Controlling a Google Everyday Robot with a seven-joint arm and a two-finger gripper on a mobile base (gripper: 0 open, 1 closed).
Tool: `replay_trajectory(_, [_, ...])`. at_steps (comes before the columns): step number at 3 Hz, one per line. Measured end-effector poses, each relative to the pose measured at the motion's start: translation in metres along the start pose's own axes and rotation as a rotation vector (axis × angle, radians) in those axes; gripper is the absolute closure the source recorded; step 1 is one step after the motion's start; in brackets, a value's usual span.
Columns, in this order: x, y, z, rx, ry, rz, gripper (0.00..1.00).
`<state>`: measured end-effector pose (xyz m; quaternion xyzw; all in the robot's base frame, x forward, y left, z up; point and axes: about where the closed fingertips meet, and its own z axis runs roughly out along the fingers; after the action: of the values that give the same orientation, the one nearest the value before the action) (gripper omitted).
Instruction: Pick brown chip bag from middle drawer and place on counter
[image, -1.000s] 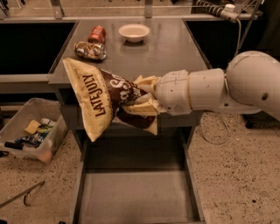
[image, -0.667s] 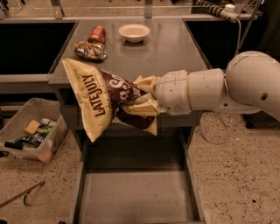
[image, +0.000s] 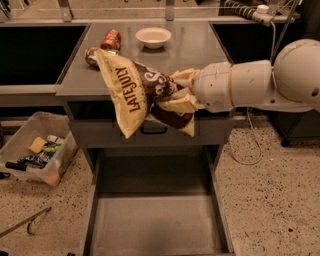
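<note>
Camera view: closest to me, the middle drawer is pulled out, its near end cut off at 6 o'clock. Above it the gripper reaches in from 3 o'clock, jaws squeezed on the brown chip bag. The bag hangs in front of the counter edge, its long side almost up and down, top tipped to 11 o'clock. Bag folds hide the fingertips. Farther back I see a crushed can and a white bowl on the counter.
</note>
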<state>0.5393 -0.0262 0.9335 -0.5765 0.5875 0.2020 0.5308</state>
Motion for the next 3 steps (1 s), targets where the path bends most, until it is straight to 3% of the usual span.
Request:
replay_trajectory(2, [0.040, -0.129, -0.039, 0.358, 0.172, -0.171, 1.00])
replay_trajectory(3, [0.051, -0.176, -0.037, 0.452, 0.186, -0.227, 1.00])
